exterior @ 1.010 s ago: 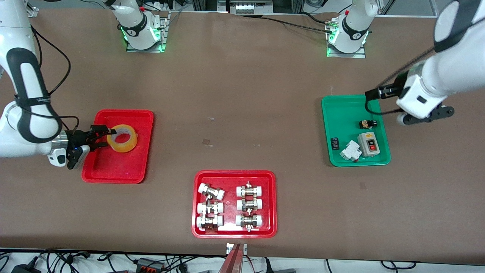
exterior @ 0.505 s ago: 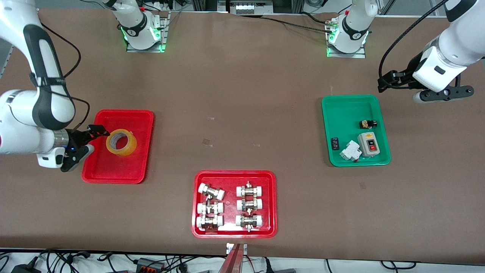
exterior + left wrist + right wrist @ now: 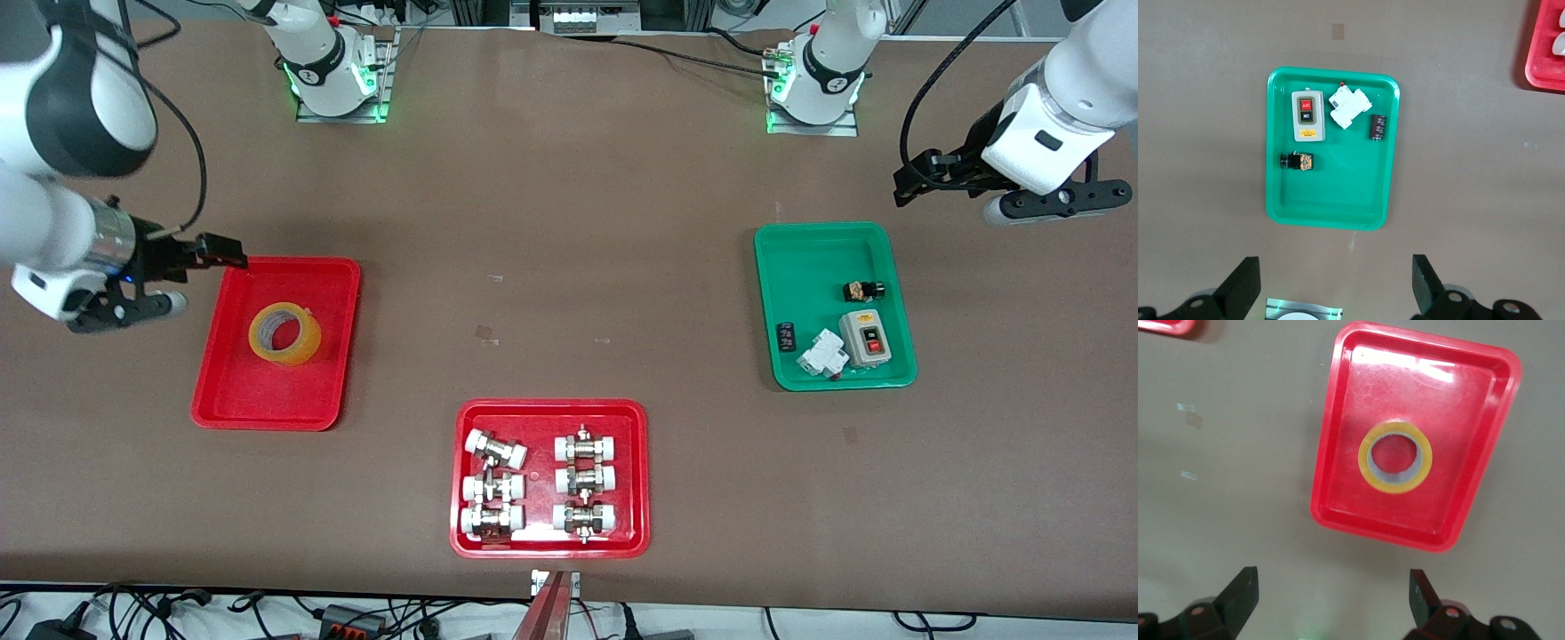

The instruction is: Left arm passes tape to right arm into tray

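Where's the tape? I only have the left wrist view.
Observer: The tape lies flat in the plain red tray, toward the right arm's end of the table.
Operator: Right hand on it?
Observer: No. The right hand is open, up in the air by that tray's rim, touching nothing.
Operator: And my left hand?
Observer: The left hand is open over bare table beside the green tray, toward the left arm's end.

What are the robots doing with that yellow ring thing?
The tape lies flat in the red tray, and nothing holds it. The right gripper hangs open over the tray's rim, empty. The left gripper waits open and empty over the table beside the green tray.
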`<act>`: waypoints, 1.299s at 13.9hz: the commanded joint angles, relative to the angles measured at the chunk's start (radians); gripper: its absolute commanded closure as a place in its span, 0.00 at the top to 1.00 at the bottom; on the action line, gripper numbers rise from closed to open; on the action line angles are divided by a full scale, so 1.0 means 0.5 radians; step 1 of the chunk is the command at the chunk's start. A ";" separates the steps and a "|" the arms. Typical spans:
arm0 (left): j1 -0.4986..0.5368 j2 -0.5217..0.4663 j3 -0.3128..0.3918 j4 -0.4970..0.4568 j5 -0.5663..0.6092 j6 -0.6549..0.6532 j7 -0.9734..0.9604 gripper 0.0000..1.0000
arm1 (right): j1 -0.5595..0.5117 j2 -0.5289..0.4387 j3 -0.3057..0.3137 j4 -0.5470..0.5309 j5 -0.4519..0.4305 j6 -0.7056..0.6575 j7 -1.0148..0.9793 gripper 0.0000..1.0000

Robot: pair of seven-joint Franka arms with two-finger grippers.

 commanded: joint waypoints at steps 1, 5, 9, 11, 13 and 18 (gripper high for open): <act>0.014 -0.011 -0.021 0.036 0.040 -0.034 -0.013 1.00 | -0.002 -0.299 0.004 -0.141 -0.035 -0.052 0.184 1.00; 0.017 -0.008 0.003 0.036 0.040 -0.043 -0.013 1.00 | -0.002 -0.670 0.010 -0.444 -0.050 0.073 0.274 1.00; 0.017 -0.008 0.003 0.033 0.040 -0.049 -0.013 1.00 | -0.008 -0.613 0.053 -0.283 -0.172 0.015 0.344 1.00; 0.029 -0.008 0.006 0.033 0.040 -0.046 -0.010 1.00 | -0.002 -0.604 0.059 -0.194 -0.200 0.024 0.393 1.00; 0.029 -0.008 0.006 0.036 0.040 -0.046 -0.010 1.00 | 0.004 -0.613 0.065 -0.172 -0.161 0.012 0.402 1.00; 0.029 -0.008 0.006 0.033 0.040 -0.052 0.003 1.00 | -0.020 -0.579 0.050 -0.111 -0.069 0.003 0.375 1.00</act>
